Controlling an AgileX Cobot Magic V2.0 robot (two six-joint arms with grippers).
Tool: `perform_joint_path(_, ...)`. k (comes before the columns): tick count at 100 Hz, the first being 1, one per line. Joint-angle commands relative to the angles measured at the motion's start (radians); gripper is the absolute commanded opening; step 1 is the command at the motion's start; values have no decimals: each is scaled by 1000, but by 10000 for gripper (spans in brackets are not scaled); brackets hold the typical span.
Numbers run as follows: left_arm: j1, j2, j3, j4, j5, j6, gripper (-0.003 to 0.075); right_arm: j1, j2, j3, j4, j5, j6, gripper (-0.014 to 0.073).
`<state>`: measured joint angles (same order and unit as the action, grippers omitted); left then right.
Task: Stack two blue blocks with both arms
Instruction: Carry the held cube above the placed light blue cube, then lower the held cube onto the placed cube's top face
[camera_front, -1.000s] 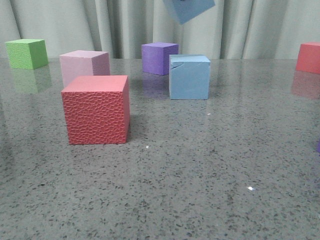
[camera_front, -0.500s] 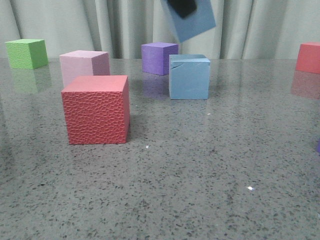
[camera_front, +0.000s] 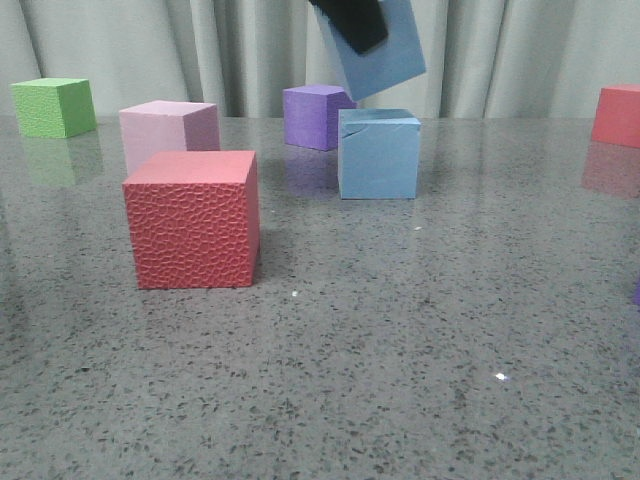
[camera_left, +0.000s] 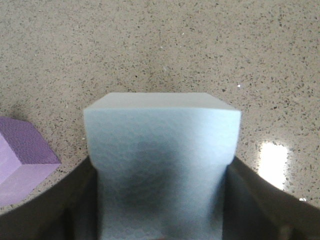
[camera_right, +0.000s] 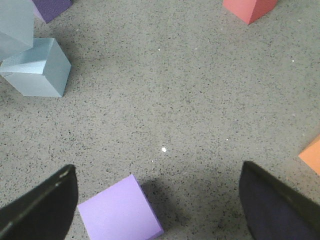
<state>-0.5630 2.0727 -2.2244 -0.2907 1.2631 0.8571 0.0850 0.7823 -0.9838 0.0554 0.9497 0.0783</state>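
Note:
One sky-blue block (camera_front: 379, 154), creased near its top edge, rests on the table (camera_front: 400, 330) in the front view. The other blue block (camera_front: 385, 52) hangs tilted in the air just above it, gripped by my left gripper (camera_front: 350, 22), whose black finger shows at the top edge. In the left wrist view that blue block (camera_left: 161, 160) fills the space between the two black fingers (camera_left: 60, 205). In the right wrist view the resting blue block (camera_right: 37, 68) lies far off with the held block (camera_right: 15, 25) over it. My right gripper (camera_right: 159, 210) hovers open above the table, holding nothing.
A textured red cube (camera_front: 192, 218) stands front left, a pink cube (camera_front: 168, 132) behind it, a green cube (camera_front: 54, 106) far left. A dark purple cube (camera_front: 318, 115) sits behind the blue blocks, another red cube (camera_front: 617, 114) far right. A lilac cube (camera_right: 120, 212) lies under the right gripper.
The held blue block has come down toward the resting one, and the left gripper's black finger has entered the top of the front view. Nothing on the table has moved.

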Motion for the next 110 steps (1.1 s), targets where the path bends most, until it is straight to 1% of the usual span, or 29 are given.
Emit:
perform_joint_path(1, -7, -58, -25, -32, 16, 8, 178, -2, -3, -23, 2, -71, -4, 647)
perform_joint_path(35, -7, -58, -25, -31, 16, 10, 178, -2, -3, -23, 1, -71, -4, 647)
perform_joint_path(49, -7, -58, -6, 3, 16, 10, 178, -2, -3, -23, 1, -71, -4, 647)
perform_joint_path(110, -7, -58, 5, -11, 16, 22, 178, -2, -3, -23, 1, -75, -4, 647)
